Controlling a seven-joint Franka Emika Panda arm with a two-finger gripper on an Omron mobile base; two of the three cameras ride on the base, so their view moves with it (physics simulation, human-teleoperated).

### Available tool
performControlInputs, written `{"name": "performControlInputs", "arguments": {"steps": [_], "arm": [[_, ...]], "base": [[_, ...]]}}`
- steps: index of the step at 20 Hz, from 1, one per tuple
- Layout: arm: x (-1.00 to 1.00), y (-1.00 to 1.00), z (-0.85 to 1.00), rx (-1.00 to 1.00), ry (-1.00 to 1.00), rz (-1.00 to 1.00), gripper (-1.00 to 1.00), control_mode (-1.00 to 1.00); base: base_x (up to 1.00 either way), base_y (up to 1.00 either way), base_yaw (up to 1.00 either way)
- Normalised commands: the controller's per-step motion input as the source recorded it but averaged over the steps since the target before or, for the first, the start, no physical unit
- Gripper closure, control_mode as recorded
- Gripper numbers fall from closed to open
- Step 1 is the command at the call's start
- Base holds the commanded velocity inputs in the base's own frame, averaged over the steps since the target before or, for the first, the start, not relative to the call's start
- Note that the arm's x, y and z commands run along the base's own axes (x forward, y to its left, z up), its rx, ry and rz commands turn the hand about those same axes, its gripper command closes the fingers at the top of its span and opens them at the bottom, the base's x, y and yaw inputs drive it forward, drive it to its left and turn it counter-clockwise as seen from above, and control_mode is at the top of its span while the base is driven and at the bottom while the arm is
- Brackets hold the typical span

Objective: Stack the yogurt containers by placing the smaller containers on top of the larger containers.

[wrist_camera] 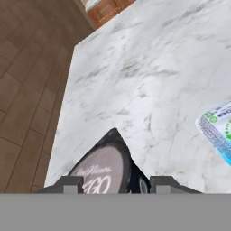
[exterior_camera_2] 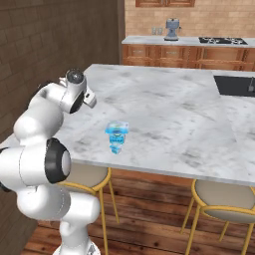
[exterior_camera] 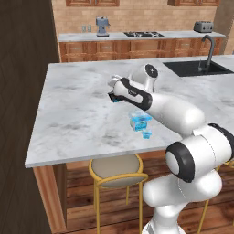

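Note:
A dark, round yogurt cup with a pale printed top sits between my gripper's two fingertips, and the gripper is shut on it. In the left base view the gripper hovers just above the marble island, up and to the left of the larger container. That larger container is a squarish light-blue tub with a white rim, standing near the island's front edge. Its corner shows at the right edge of the hand view. A tiny light-blue cup stands right in front of the tub.
The island counter has a sink and a dark faucet at its far right. Yellow-legged stools stand under the front edge. A coffee machine and a toaster sit on the back counter.

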Motion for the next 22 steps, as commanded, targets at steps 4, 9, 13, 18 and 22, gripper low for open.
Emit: {"name": "performControlInputs", "arguments": {"steps": [4,9,13,18,22], "arm": [[-0.13,-0.64,0.07,0.05,-0.08,0.00,1.00,-1.00],[-0.16,-0.60,0.02,0.05,-0.14,0.00,1.00,-1.00],[-0.19,-0.63,0.00,0.04,-0.18,0.02,1.00,-1.00],[-0.15,-0.49,0.00,0.03,-0.21,0.05,1.00,-1.00],[-0.01,-0.10,0.00,0.01,-0.08,0.02,1.00,-1.00]], "base": [[0.00,0.00,0.00],[0.00,0.00,0.00],[0.00,0.00,0.00],[0.00,0.00,0.00],[0.00,0.00,0.00]]}}
